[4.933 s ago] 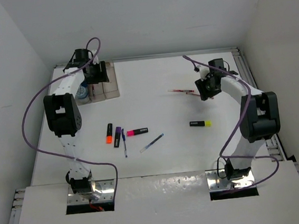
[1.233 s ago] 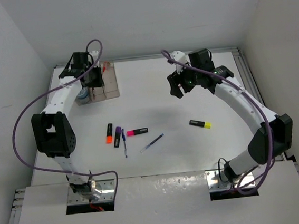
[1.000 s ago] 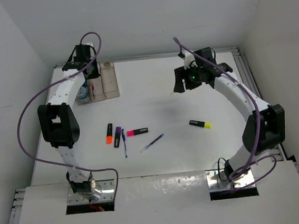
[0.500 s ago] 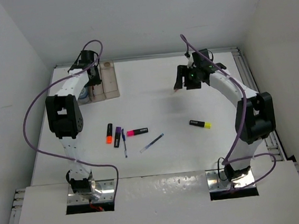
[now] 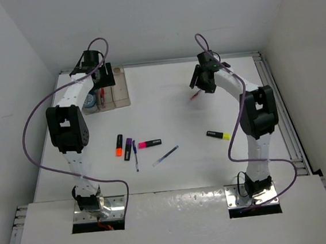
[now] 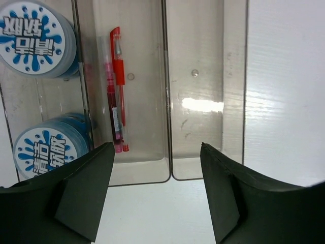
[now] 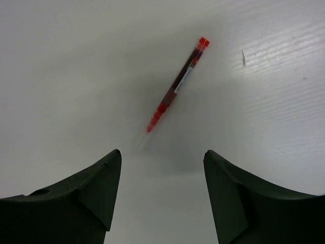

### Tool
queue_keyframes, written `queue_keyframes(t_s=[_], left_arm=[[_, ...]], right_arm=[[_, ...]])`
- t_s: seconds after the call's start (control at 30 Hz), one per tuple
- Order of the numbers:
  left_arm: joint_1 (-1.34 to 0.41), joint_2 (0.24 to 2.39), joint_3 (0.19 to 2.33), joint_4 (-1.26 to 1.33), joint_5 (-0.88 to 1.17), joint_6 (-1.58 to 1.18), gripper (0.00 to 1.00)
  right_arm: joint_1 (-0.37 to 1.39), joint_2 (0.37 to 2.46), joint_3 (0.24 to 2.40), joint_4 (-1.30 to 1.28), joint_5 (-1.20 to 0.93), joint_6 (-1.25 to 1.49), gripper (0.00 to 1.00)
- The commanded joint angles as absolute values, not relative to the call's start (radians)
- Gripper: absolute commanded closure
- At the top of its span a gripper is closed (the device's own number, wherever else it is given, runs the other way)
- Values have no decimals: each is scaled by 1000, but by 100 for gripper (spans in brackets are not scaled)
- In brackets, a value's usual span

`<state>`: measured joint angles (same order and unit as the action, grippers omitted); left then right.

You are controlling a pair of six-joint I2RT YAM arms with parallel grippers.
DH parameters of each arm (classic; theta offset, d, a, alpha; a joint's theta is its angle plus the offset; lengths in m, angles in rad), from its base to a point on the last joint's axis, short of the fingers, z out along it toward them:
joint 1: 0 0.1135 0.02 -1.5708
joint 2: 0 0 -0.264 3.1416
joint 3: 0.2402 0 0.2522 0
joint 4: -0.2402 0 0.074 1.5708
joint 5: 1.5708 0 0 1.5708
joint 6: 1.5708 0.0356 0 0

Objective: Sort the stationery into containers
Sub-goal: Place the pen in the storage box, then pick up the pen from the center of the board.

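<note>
Swung from the right-centre of the overhead frame to its upper middle since the oldest view: right hand (image 5: 203, 79), elbow folded closer in. Hovers with fingers spread wide and nothing between them, above a loose red pen (image 7: 175, 87) lying diagonally on the white table (image 7: 264, 122) in the upper half of the wrist view, touching neither finger; likely lined up for a straight drop and a pinch across the barrel. Sits at the upper left of the overhead frame, much as before: left hand (image 6: 157, 146), likewise spread and empty, directly over the tray (image 6: 166, 101). Holds two patterned discs (image 6: 35, 38) in the left slot and stored red and pink pens (image 6: 117, 96) in the middle one, right slot bare, presumably kept for highlighters. Leaves orange highlighter (image 5: 119, 145), purple highlighter (image 5: 128, 149) and pink highlighter (image 5: 149, 143) clustered left of centre with two blue pens (image 5: 165, 156), and yellow highlighter (image 5: 218, 134) alone at right-centre, all well apart from the tray, so most sorting looks undone
</note>
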<state>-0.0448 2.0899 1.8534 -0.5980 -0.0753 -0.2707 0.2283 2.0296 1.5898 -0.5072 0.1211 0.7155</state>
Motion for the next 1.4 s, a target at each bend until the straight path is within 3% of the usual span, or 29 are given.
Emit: queue_keyframes(t_s=[0.0,0.37,0.8,0.97,1.0,1.2,1.37], left_arm=[[-51,1953,1829,-572,-35,-262,25],[-123,1803,1726,-572,-64,-244,25],[-127,1778,1733,-640,-64,-244,25],[-110,1772,1741,-663,-22,-256,25],[-104,1773,1741,-667,-6,-262,25],[-91,1735,1718,-675,135,-238,25],[-57,1608,1565,-568,352,-164,24]], right_arm=[[258,2091,1699,-534,282,804,35],[284,2232,1778,-540,475,833,40],[285,2330,1813,-515,472,799,46],[285,2309,1784,-544,456,788,61],[285,2289,1772,-551,445,776,71],[279,2189,1646,-534,301,655,100],[258,2089,1536,-520,120,491,100]])
